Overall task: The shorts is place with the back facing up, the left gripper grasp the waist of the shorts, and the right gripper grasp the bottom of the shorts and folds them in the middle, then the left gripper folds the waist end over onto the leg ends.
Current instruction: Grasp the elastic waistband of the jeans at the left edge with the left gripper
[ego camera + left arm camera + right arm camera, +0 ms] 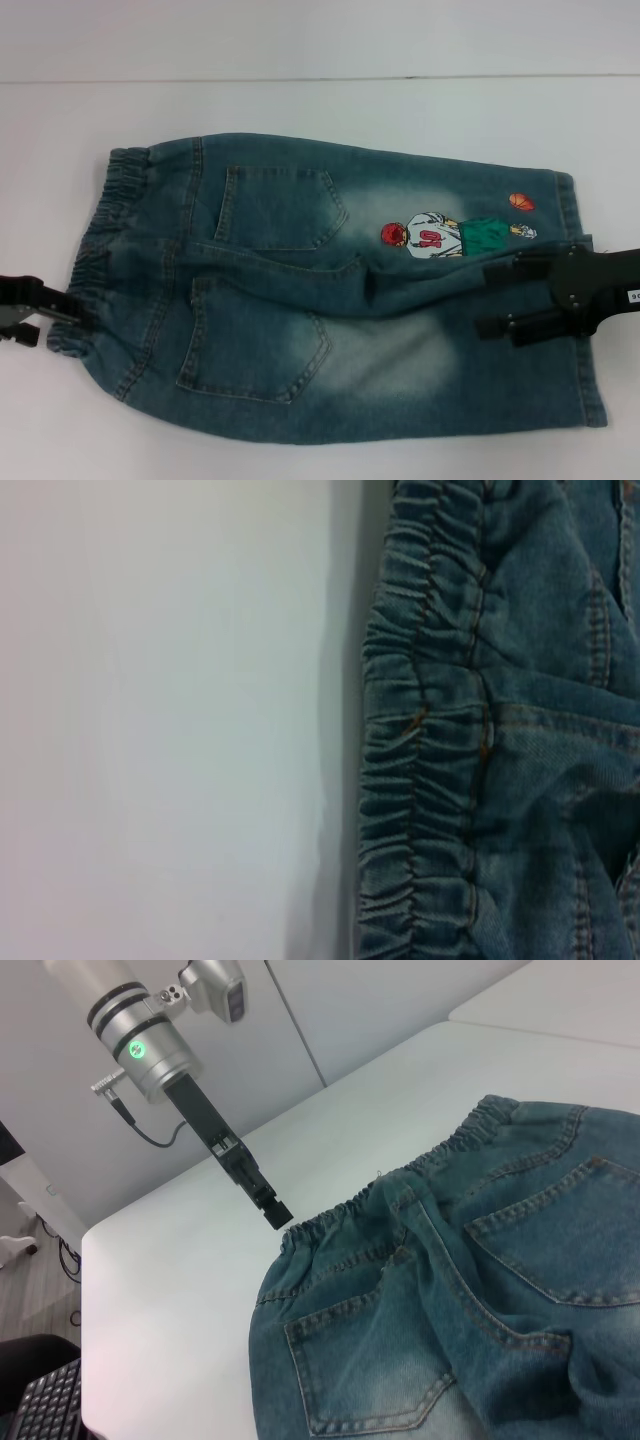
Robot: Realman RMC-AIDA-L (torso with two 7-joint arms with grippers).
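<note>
The denim shorts [300, 300] lie back up on the white table [300, 105], elastic waist [100, 250] to the left and leg ends [570, 350] to the right. Two back pockets face up, and a creased ridge runs along the middle. My left gripper [45, 322] sits at the waistband's near corner, fingers apart, touching the edge of the elastic. Over the leg end hovers my right gripper [498, 298], open, with the cloth below it. The left wrist view shows the waistband [420, 740], with the table beside it. In the right wrist view the left gripper [268, 1203] points down at the waist [340, 1215].
A cartoon basketball patch [435, 235] marks the far leg. The table's back edge [320, 78] meets the wall behind the shorts. Off the table's left end, a keyboard [40, 1410] lies lower down beyond the edge [85, 1260].
</note>
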